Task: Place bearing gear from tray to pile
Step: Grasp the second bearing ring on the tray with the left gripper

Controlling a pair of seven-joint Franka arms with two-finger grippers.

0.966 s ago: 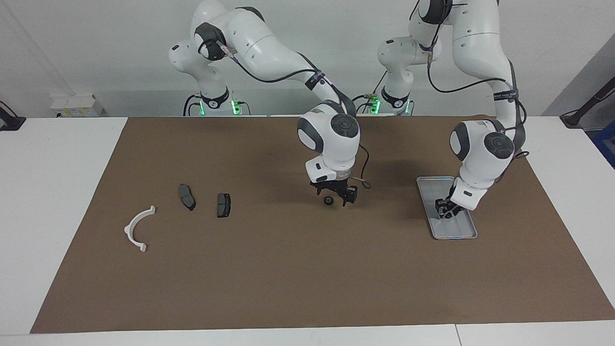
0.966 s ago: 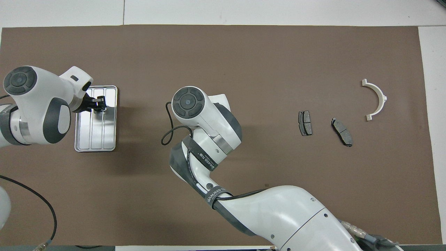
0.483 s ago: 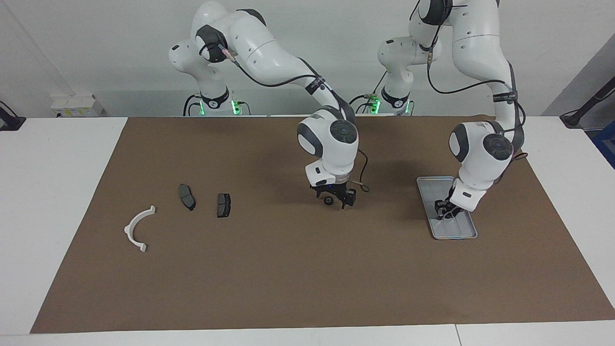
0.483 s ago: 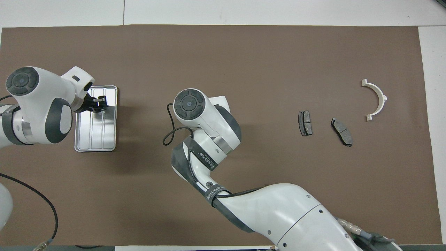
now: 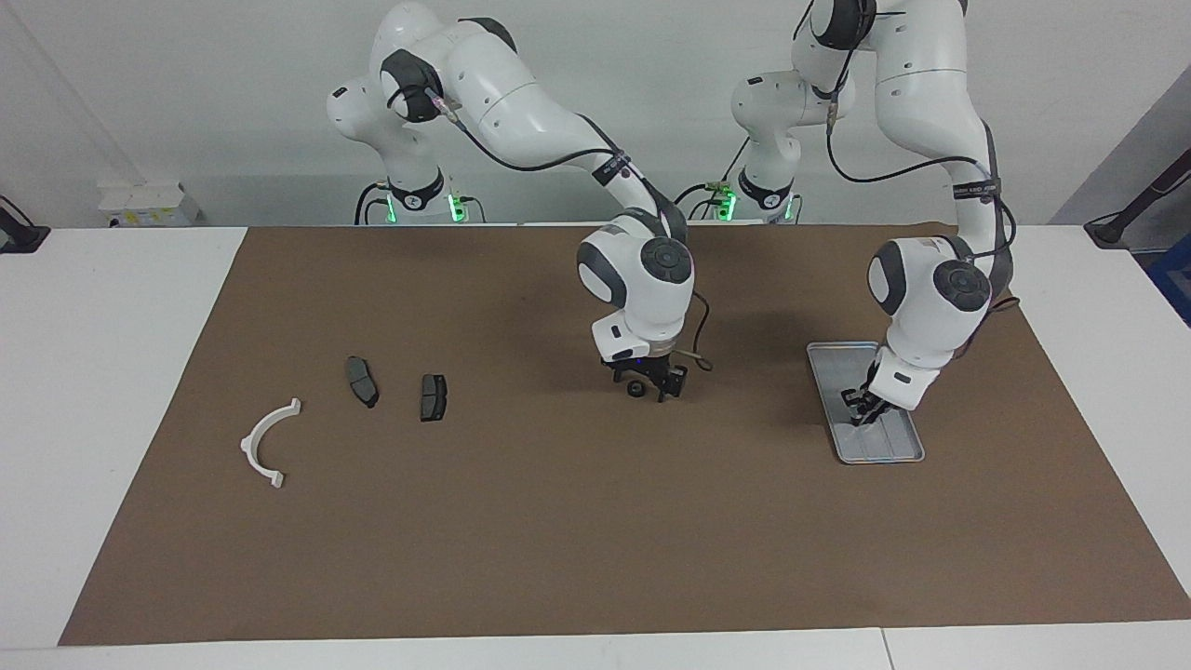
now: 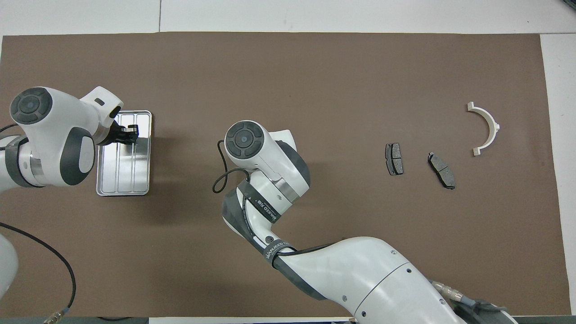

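Dead centre of the facing view, the right gripper (image 5: 649, 386) is down low over the brown paper mat (image 5: 558, 540). Its fingers stand apart around the small black round bearing gear (image 5: 635, 389). Whether a finger touches the gear, I cannot tell. From overhead the arm's own white wrist covers both gripper and gear.

So the gear is mid-mat, well apart from the flat silver-grey metal tray (image 5: 821, 357) with its low rim and lengthwise ribs. The tray lies in the right half of the facing view, at the left arm's end of the table.

Over that tray is the left gripper (image 5: 863, 414), tips down near the tray floor. Its fingertips are slightly apart, and whether anything sits between them I cannot tell. Overhead, it shows at the tray's farther end, in the left half of the frame (image 6: 130, 133).

In the left half of the facing view sits the pile. There are two small dark grey brake-pad-shaped pieces (image 5: 362, 381) (image 5: 433, 397) side by side. The white semicircular plastic arc bracket (image 5: 265, 437) lies lower in the frame, nearer the right arm's end. All three rest on the mat, apart from one another and well apart from the gear.
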